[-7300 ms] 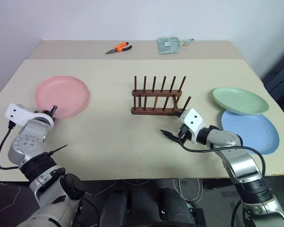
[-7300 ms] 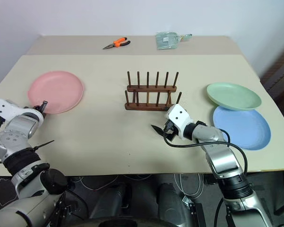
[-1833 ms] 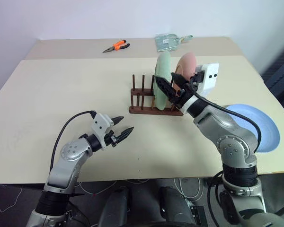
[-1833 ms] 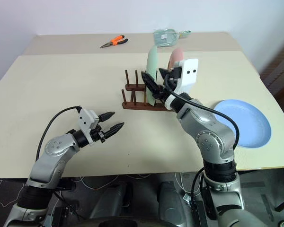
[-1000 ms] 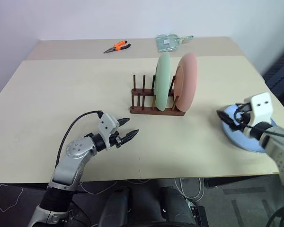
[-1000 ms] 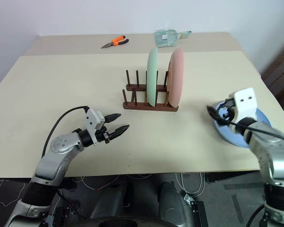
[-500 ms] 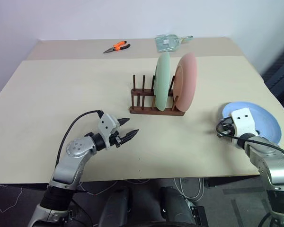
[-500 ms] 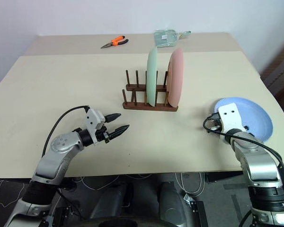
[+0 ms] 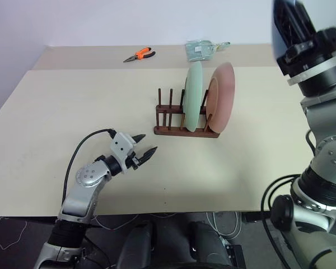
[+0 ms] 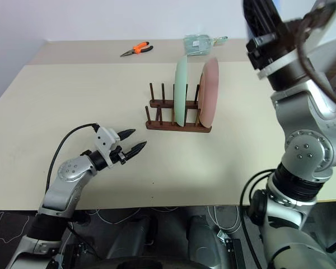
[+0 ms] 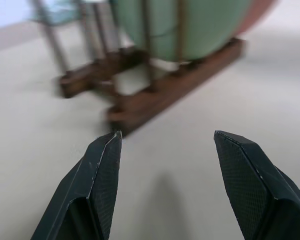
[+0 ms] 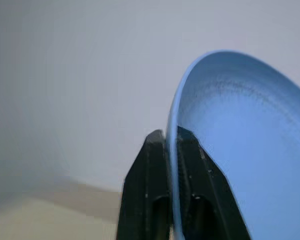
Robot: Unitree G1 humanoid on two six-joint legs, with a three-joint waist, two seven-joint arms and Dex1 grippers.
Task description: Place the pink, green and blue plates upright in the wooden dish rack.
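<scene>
The mint green plate [image 9: 192, 96] and the pale pink plate [image 9: 222, 96] stand upright side by side in the right half of the dark wooden dish rack [image 9: 169, 128]. High at the upper right, my right gripper [image 12: 171, 139] is shut on the rim of the light blue plate [image 12: 240, 150], holding it edge-on well above the table. A sliver of the blue plate [image 9: 275, 31] shows beside the raised black fingers [image 9: 294, 25]. My left gripper [image 9: 149, 143] hovers low over the table, left of and nearer than the rack, open and empty, pointing toward it.
Orange-handled pliers [image 9: 140, 55] and a clear plastic bag [image 9: 202, 51] lie on the far table behind the rack. The rack's left slots [image 9: 165, 106] hold nothing. Beige tabletop [image 9: 89, 101] stretches left of the rack.
My right arm has swung from the table's right side up high, shut on the blue plate and lifting it off the table. The left gripper has shifted slightly left, still open.
</scene>
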